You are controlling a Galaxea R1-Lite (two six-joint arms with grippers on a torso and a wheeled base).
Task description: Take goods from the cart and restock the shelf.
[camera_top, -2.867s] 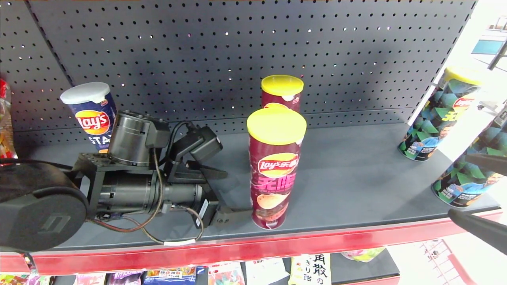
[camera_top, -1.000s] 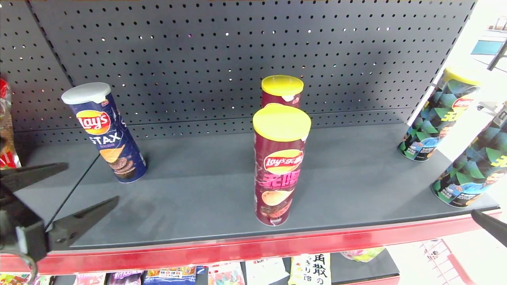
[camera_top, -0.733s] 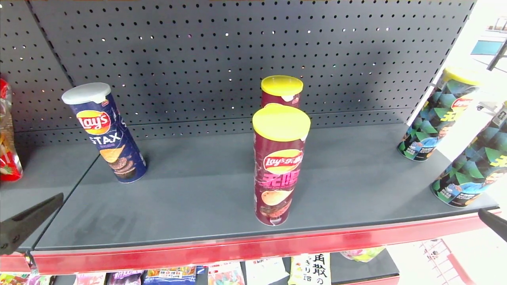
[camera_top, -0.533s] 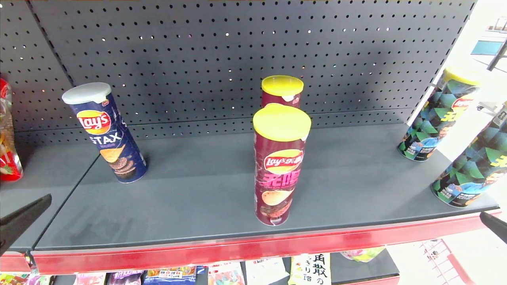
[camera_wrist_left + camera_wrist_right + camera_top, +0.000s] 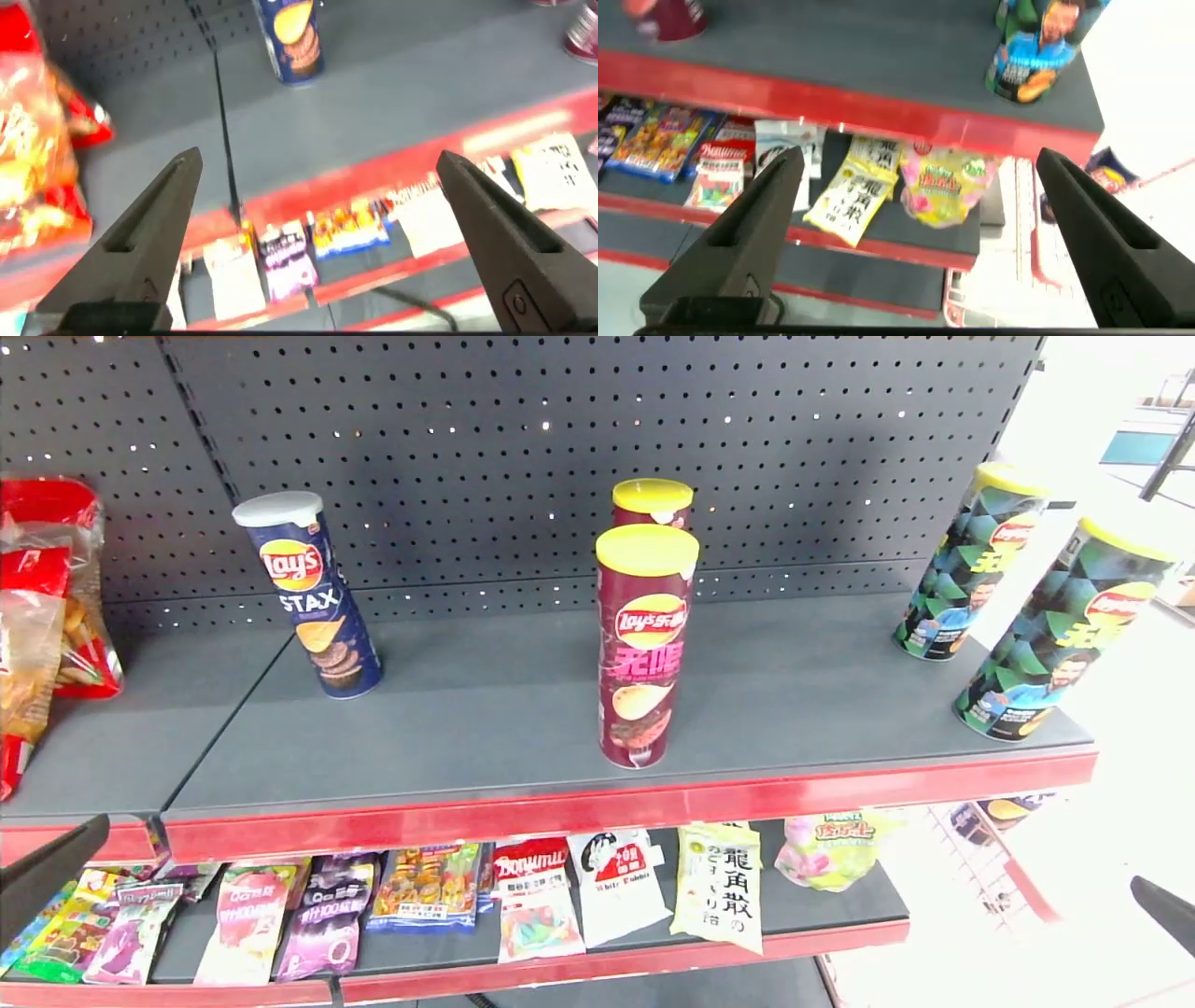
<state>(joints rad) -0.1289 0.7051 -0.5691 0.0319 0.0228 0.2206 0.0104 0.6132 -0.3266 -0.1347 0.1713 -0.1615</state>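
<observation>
Head view: I see the dark grey metal shelf with red front lip (image 5: 523,709) spanning mid-frame. On it stand two teal patterned crisp tubes (image 5: 1060,635) at the right, two maroon yellow-lidded tubes (image 5: 644,653) at centre, one behind the other, and a navy grey-lidded tube (image 5: 317,607) at upper left. The left gripper (image 5: 320,157) and right gripper (image 5: 920,154), at the lower corners, have fingers spread wide, holding nothing

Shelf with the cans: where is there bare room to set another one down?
Bare shelf between the blue can and the front maroon can, and from that can to the rear patterned can. Crowded at the far left by red snack bags.
</observation>
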